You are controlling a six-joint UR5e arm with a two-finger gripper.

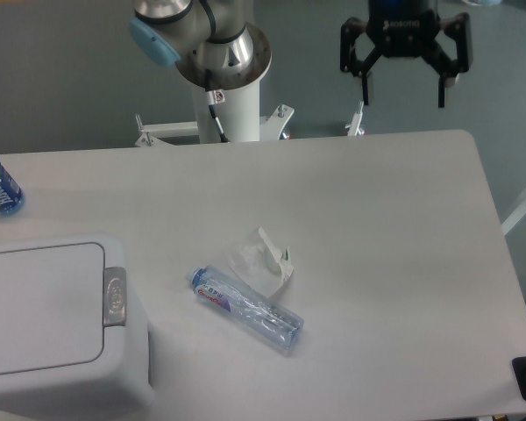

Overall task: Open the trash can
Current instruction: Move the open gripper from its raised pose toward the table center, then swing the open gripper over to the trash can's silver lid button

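Fingers (364, 86) of your gripper (403, 88) hang wide, holding nothing, well apart from the trash can (53, 324). Its lid (39, 307) looks shut; pressing the latch (114, 296) remains.

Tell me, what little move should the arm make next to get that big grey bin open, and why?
Probably swing across toward the trash can. The gripper hangs open near the table's far edge, well away from the bin at the near left corner. Its lid looks shut, and the silver latch on the lid's right edge is untouched, so the arm likely has to get above that latch first.
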